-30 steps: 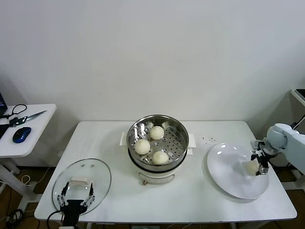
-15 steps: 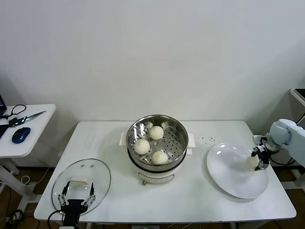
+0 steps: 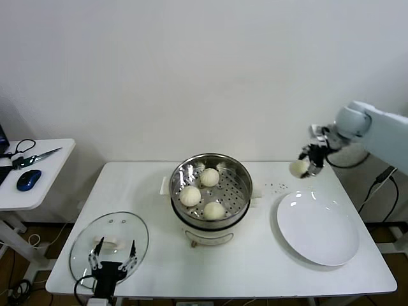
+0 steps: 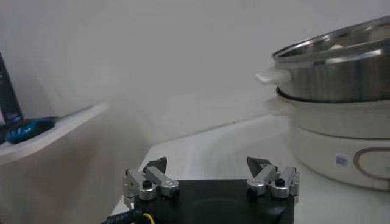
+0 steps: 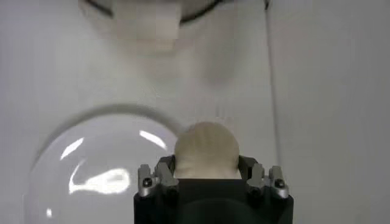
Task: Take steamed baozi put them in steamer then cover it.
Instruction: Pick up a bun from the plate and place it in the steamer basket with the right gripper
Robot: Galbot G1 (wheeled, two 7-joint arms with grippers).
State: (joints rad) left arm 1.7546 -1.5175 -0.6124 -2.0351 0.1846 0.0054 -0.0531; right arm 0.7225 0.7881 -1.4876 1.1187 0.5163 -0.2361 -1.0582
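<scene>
I have the right gripper (image 3: 308, 167) up in the air over the far right of the table (image 3: 268, 261), clamped on a bun (image 3: 298, 167). From the right wrist camera the bun (image 5: 206, 150) sits squeezed between the two fingers (image 5: 159, 176), with the plate (image 5: 103, 164) off to its left. In the head view the plate (image 3: 319, 228) lies on the right side of the table, nearer than the gripper. The steamer (image 3: 211, 189) stands mid-table with three buns (image 3: 190, 195) in its basket, uncovered. The lid (image 3: 109, 239) lies flat at the near left corner. My left gripper (image 3: 113, 261) waits just at the lid's near edge, jaws spread wide; whether it touches the glass I cannot tell from here. On the side table at far left lie a mouse (image 3: 29, 180) and scissors (image 3: 37, 157).
</scene>
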